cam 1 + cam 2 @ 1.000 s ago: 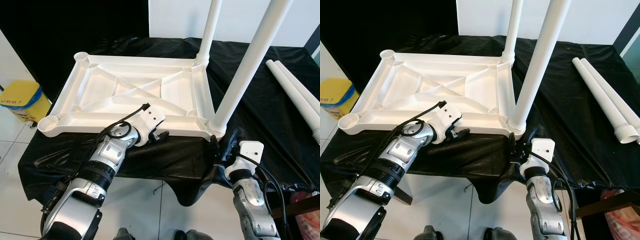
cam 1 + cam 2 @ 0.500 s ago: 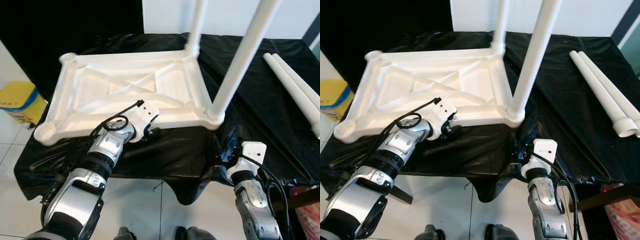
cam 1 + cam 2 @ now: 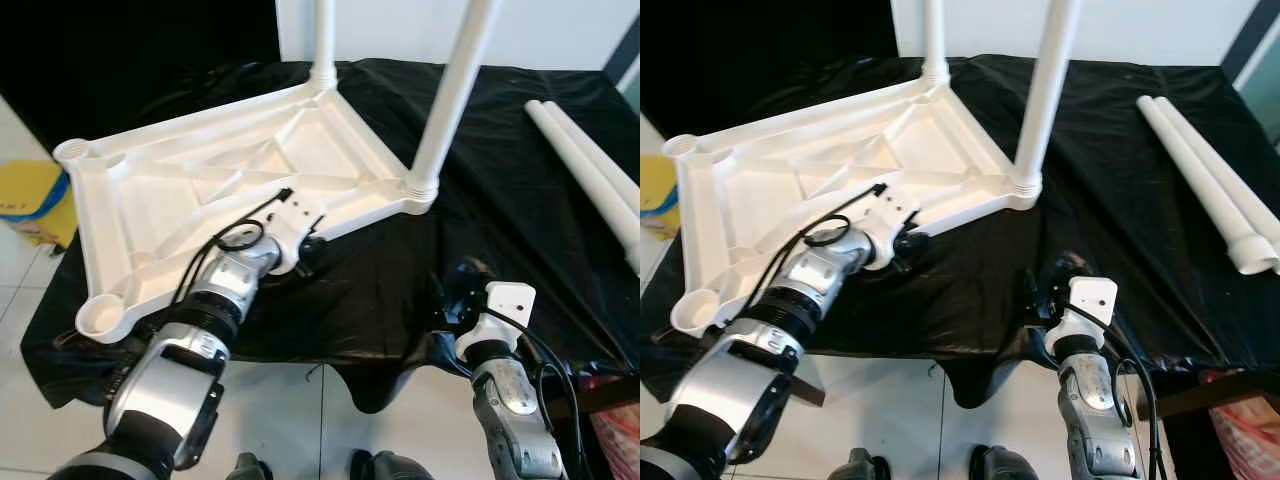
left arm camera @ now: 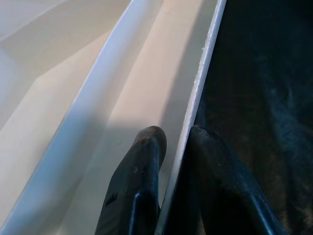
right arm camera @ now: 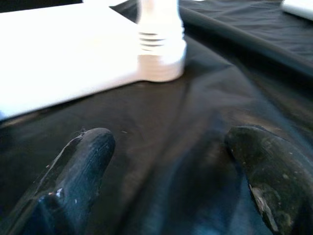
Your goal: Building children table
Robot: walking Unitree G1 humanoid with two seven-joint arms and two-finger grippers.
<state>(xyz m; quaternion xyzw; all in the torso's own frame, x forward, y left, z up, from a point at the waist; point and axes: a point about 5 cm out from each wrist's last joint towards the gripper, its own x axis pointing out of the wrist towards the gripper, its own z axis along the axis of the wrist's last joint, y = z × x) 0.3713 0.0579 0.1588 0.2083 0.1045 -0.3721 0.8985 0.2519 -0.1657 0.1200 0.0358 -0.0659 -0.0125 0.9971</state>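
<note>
The white table top (image 3: 200, 190) lies upside down on the black-covered table (image 3: 520, 200), skewed with one empty corner socket (image 3: 100, 315) nearest me. Two white legs stand screwed in: a near one (image 3: 450, 90) and a far one (image 3: 323, 40). My left gripper (image 3: 305, 250) is shut on the table top's front rim (image 4: 195, 98), one finger inside the rim and one outside. My right gripper (image 3: 455, 290) rests open low over the black cloth, short of the near leg's base (image 5: 159, 54), with nothing between its fingers (image 5: 83, 156).
Two loose white legs (image 3: 590, 160) lie side by side at the right of the cloth. A yellow bin (image 3: 35, 200) stands on the floor to the left, a pink bag (image 3: 615, 420) at lower right. The cloth's front edge hangs just before my arms.
The table top has turned on the cloth with my left gripper on its rim: the corner with the near leg swung away from my right gripper, the left corner came nearer. The camera also shifted.
</note>
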